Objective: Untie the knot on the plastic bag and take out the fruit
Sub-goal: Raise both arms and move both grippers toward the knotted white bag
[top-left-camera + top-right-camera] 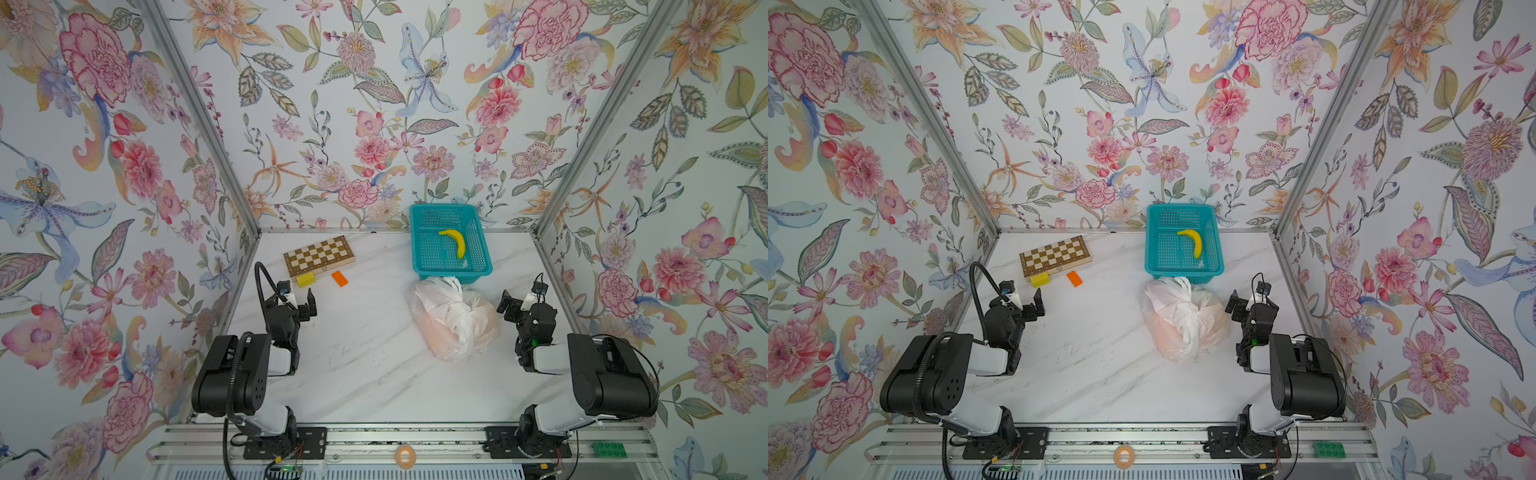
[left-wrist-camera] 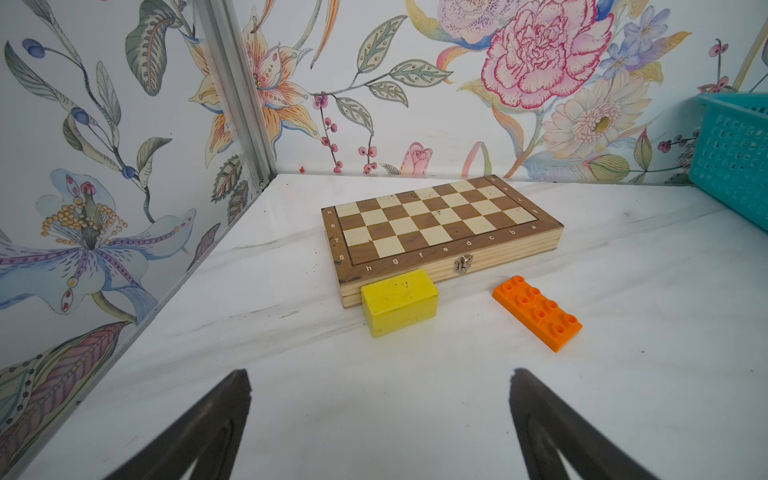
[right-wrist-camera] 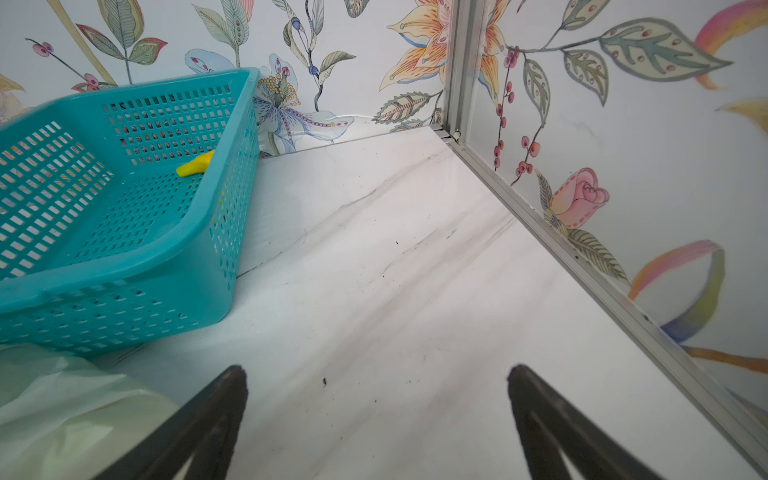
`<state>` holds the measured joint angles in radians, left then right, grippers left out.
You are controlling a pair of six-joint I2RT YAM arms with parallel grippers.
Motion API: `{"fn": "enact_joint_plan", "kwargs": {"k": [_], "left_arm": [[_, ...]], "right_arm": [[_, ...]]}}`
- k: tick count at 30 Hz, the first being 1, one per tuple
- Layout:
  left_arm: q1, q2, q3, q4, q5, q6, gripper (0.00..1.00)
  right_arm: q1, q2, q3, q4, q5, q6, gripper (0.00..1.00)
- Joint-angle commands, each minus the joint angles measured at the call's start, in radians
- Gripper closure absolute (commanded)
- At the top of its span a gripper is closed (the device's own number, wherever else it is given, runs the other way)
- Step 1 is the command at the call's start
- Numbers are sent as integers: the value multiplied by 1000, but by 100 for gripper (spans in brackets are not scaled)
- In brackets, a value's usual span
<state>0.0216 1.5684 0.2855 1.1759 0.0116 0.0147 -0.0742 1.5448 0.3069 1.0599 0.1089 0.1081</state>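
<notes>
White, flimsy, slippery bag (image 1: 451,322) awaits; I'd pinch its knot (image 1: 462,315). Left gripper (image 1: 300,297) and right gripper (image 1: 519,300) gape empty.

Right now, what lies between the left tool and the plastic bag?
Nothing: only bare tabletop separates the open left tool from the plastic bag, seen in both top views. The orange block lies farther back.
</notes>
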Motion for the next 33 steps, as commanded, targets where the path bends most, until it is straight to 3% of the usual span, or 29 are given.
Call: {"fn": "enact_joint_plan", "kwargs": {"k": [1, 12, 18, 22, 26, 29, 33], "left_arm": [[-2, 6, -8, 28, -20, 3, 1], [-2, 4, -18, 45, 10, 13, 1], [-18, -129, -83, 44, -22, 22, 1], [-55, -297, -43, -200, -44, 40, 1], [-87, -421, 102, -505, -62, -82, 1], [-137, -444, 268, -813, -77, -180, 1], [-236, -410, 455, -1067, -51, -268, 1]], "right_arm": [[-3, 1, 5, 8, -10, -8, 1], [19, -35, 1, -11, 73, -4, 1], [19, -270, 75, -374, 74, 47, 1], [18, -422, 154, -661, 25, 124, 1], [20, -519, 299, -1014, -86, 242, 1], [29, -540, 414, -1246, -191, 305, 1], [49, -524, 541, -1462, -308, 349, 1]]}}
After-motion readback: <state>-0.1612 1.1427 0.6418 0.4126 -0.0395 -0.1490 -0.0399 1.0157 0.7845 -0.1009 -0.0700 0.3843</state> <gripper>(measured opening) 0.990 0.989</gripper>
